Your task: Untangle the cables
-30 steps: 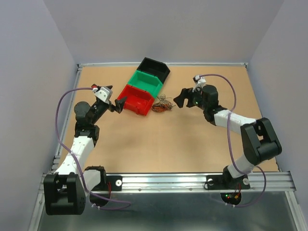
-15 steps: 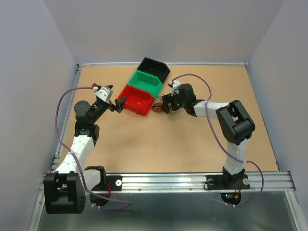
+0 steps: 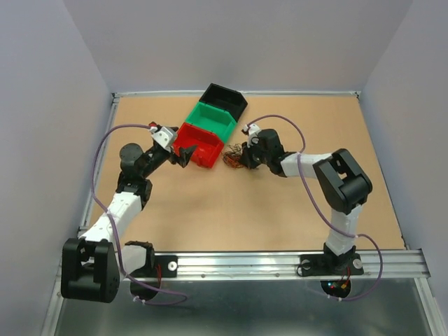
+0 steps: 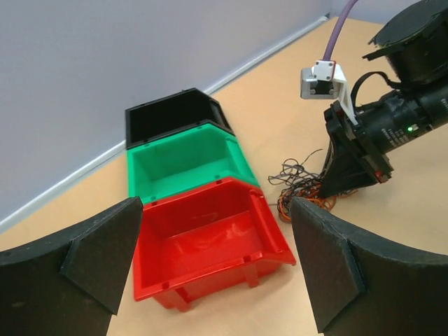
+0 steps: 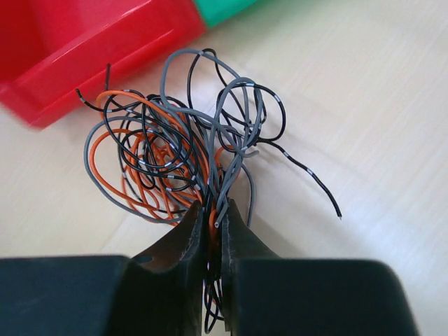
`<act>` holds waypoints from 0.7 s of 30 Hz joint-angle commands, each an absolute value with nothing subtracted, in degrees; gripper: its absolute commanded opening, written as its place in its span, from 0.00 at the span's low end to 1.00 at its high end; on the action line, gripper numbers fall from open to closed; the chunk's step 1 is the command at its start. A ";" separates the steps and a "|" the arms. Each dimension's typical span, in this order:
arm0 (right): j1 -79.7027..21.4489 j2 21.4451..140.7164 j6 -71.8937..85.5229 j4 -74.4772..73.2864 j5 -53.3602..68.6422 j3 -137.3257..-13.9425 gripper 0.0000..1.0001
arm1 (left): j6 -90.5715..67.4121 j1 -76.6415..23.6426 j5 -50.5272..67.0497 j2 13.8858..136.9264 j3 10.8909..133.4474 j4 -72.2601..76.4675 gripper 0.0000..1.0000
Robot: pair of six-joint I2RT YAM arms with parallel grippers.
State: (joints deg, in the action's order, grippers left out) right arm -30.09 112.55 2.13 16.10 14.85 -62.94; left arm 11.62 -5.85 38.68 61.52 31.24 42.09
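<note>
Pale lilac walls (image 3: pixel 245 42) enclose a tan table (image 3: pixel 210 210). From above, a black bin (image 3: pixel 225 98), a green bin (image 3: pixel 213 119) and a red bin (image 3: pixel 199 143) stand touching in a slanted row. The cables (image 3: pixel 231 159) lie on the table just beside the red bin, with the right gripper (image 3: pixel 238 155) down on them. The left gripper (image 3: pixel 185 157) hovers at the red bin's near side.

In the left wrist view its fingers (image 4: pixel 98 245) stand spread wide, holding nothing. The green bin and red bin show only bare floors; the black bin's inside is in shadow.

In the right wrist view the fingers (image 5: pixel 175 266) are pinched together on several orange, black and grey strands, whose loops fan out over the table toward the red bin's corner.
</note>
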 commanded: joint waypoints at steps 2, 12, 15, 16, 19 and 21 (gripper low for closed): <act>-30.85 99.95 4.74 23.56 19.86 -53.18 0.01 | 14.23 -12.46 35.51 63.89 34.80 43.51 0.99; -32.25 84.91 9.49 12.40 14.68 -56.32 0.01 | 5.90 -18.72 34.63 71.62 43.76 43.42 0.99; -32.26 81.84 12.12 10.03 13.11 -59.57 0.01 | 0.19 -18.72 33.40 73.39 45.35 45.70 0.99; -32.17 81.04 12.65 9.67 12.66 -60.29 0.01 | -1.65 -18.72 33.22 73.39 45.44 46.57 0.99; -32.25 78.58 13.80 8.35 11.95 -63.01 0.01 | -5.35 -18.72 34.97 72.95 47.02 46.50 0.99; -32.17 77.53 13.97 7.56 11.95 -65.03 0.01 | -7.46 -18.72 36.64 72.51 47.81 46.58 0.99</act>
State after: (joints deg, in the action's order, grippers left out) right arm -31.97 81.14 11.92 8.60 13.43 -58.59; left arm -1.21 -18.72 33.91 74.06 43.92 42.57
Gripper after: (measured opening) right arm 0.133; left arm 0.986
